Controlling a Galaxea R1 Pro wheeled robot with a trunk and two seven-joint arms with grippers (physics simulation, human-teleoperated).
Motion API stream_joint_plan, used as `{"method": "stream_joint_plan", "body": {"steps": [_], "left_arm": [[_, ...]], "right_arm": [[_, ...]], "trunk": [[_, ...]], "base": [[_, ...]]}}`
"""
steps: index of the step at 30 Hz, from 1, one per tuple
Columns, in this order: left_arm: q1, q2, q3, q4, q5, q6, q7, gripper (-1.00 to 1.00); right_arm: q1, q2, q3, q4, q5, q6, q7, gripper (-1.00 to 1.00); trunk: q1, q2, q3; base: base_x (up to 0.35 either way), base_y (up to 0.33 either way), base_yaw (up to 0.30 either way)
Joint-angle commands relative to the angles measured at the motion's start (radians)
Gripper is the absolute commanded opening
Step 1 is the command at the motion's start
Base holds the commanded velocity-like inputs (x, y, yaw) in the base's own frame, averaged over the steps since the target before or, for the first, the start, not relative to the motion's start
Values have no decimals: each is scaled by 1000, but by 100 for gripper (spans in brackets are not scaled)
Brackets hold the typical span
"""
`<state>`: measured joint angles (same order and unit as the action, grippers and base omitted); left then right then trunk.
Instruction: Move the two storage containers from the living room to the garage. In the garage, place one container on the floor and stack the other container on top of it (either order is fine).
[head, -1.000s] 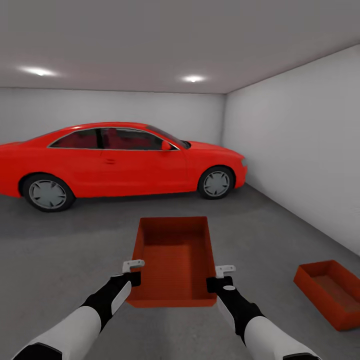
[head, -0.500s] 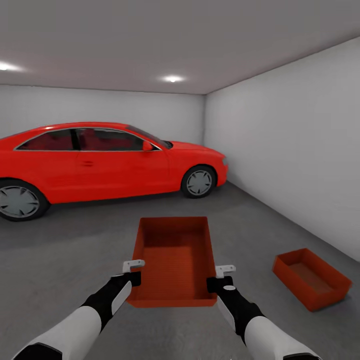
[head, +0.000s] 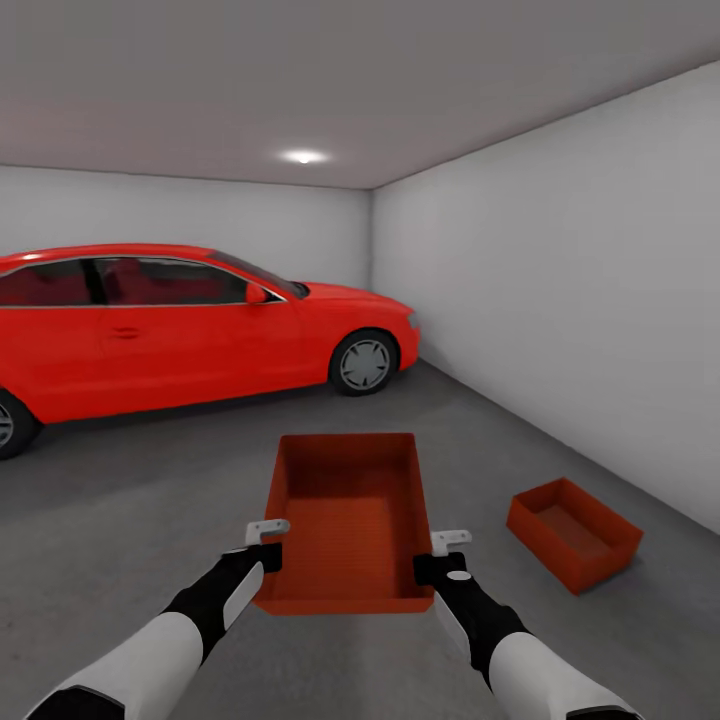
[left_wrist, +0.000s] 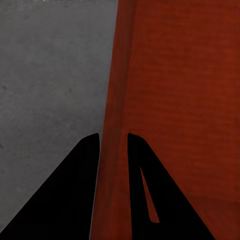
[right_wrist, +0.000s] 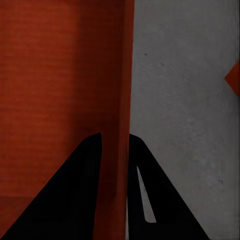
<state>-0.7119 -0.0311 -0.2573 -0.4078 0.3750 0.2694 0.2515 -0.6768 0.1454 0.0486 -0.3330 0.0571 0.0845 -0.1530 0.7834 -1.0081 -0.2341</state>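
I hold one orange-red storage container in front of me above the dark grey garage floor. My left gripper is shut on its left wall, which runs between the dark fingers in the left wrist view as the container wall. My right gripper is shut on the right wall, the container wall in the right wrist view. The second storage container sits on the floor to my right, near the white wall; its corner shows in the right wrist view.
A red car stands across the back left of the garage. A plain white wall runs along the right side and meets the back wall in a corner. Bare concrete lies between me and the car.
The view has swung to the right: the car and the floor container have slid left in the picture. The held container and both arms keep the same place relative to me.
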Motion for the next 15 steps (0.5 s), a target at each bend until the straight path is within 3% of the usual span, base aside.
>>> {"method": "stream_joint_plan", "body": {"steps": [1,15], "left_arm": [[-1,1,75,-5,-27,8,25,-100],[-1,-1,72,-14,-27,10,25,-100]], "right_arm": [[0,0,10,-1,-6,8,12,-100],[0,0,10,-1,-6,8,12,-100]], "trunk": [[0,-1,-1],[0,-1,-1]], "base": [[0,0,-246],[1,0,-246]]}}
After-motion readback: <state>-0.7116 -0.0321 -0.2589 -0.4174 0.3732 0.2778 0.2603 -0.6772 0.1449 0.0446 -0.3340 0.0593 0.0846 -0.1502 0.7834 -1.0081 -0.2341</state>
